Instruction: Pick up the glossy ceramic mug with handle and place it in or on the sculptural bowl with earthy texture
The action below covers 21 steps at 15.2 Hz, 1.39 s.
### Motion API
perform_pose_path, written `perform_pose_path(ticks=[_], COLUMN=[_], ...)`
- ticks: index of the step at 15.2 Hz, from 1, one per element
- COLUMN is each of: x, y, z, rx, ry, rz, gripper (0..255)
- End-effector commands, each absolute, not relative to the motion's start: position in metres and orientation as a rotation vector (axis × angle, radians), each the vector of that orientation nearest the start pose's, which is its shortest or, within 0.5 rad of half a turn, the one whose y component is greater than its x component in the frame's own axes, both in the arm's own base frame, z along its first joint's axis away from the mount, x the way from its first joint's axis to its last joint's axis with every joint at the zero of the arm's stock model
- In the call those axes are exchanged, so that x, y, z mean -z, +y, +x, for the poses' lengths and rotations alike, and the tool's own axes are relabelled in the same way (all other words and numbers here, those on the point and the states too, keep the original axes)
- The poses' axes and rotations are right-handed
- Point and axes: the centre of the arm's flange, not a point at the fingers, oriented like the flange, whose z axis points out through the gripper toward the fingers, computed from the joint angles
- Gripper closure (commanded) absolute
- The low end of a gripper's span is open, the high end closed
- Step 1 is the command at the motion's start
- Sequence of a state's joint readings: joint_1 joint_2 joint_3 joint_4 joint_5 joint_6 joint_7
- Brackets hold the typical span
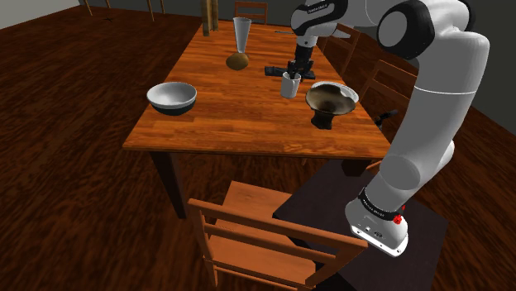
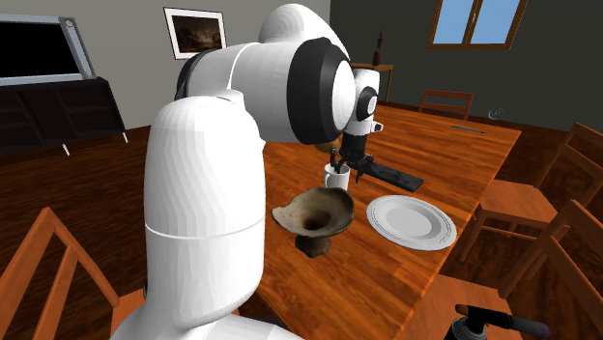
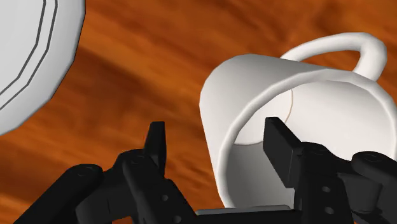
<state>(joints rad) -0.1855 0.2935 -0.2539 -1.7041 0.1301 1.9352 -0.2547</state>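
Shoulder view: the white mug [image 1: 290, 85] stands upright on the wooden table [image 1: 215, 124], mouth up and long axis vertical, just beside the brown sculptural bowl [image 1: 331, 101]. The gripper [image 1: 299, 71] hangs directly over it.

Second exterior view: the mug [image 2: 336, 179] sits near the bowl [image 2: 314, 217] and 1 white plate [image 2: 411, 222].

Wrist view: here the handle [image 3: 369, 51] shows, on the mug's [image 3: 254, 83] side away from the plate [image 3: 32, 57]. The 2 fingers [image 3: 156, 143] stand apart, 1 inside the mouth and 1 outside, clear of the wall.
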Motion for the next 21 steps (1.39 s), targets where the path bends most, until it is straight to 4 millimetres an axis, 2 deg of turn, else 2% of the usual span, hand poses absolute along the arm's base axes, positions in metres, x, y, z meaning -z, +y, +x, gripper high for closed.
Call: perform_pose_path(ticks=[1, 9, 21], x=[-0.421, -0.421, -0.484], y=[-0.250, -0.250, -0.250], z=[0.584, 0.584, 0.584], rx=[-0.050, -0.050, -0.050], ry=[0.347, 0.347, 0.347], rz=[-3.059, -3.059, -3.059], gripper=[255, 255, 255])
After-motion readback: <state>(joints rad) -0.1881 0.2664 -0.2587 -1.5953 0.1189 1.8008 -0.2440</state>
